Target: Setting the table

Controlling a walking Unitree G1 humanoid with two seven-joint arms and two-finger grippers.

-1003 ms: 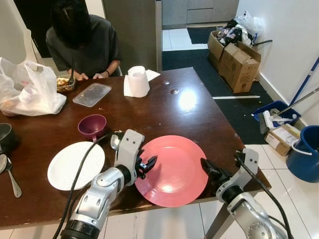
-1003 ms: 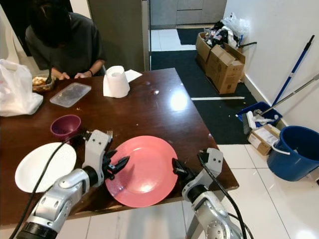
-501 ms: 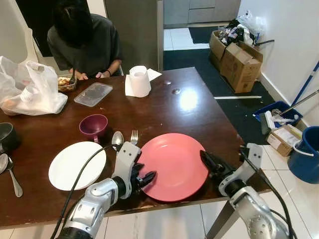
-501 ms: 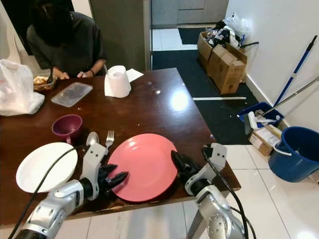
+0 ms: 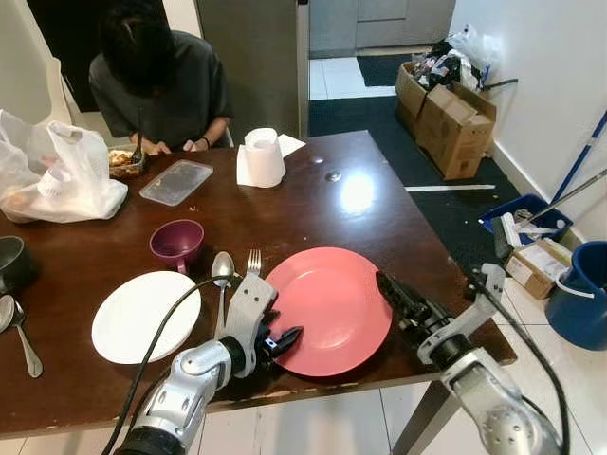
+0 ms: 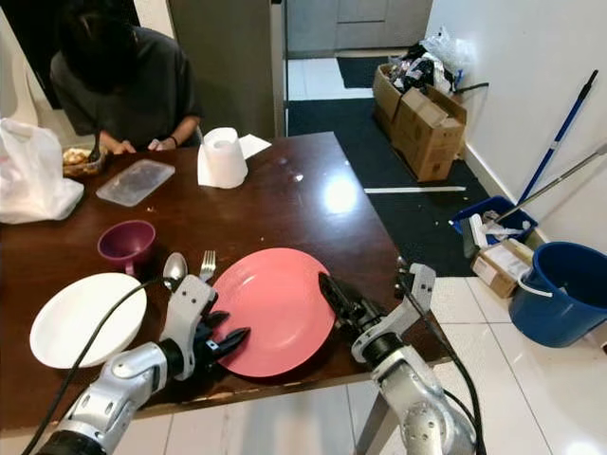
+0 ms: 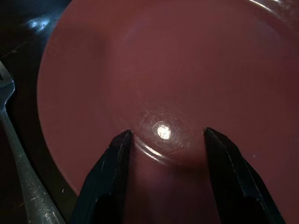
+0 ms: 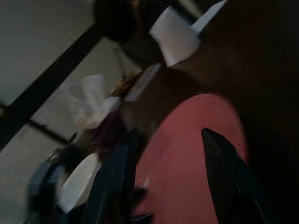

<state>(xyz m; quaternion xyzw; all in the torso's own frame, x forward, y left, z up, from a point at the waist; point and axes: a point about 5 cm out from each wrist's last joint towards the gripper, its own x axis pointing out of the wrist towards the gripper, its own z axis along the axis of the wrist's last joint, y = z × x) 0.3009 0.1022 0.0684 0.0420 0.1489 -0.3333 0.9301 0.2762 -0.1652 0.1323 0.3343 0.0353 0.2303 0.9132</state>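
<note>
We have the red plate [image 5: 327,310] flat on the surface's near edge, fork [image 5: 252,263] at its 10 o'clock. Left gripper [image 5: 280,339] and right gripper [image 5: 394,294] flank it, jaws wide, empty. We should release cleanly, without nudging it.

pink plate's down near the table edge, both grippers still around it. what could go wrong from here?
1. The pink plate lies close to the table's near edge; a nudge while backing off might push it over.
2. The left gripper is open at the plate's rim, beside the fork and spoon; a sideways retreat could knock them.
3. The right gripper, open at the opposite rim, may drag the plate.
</note>
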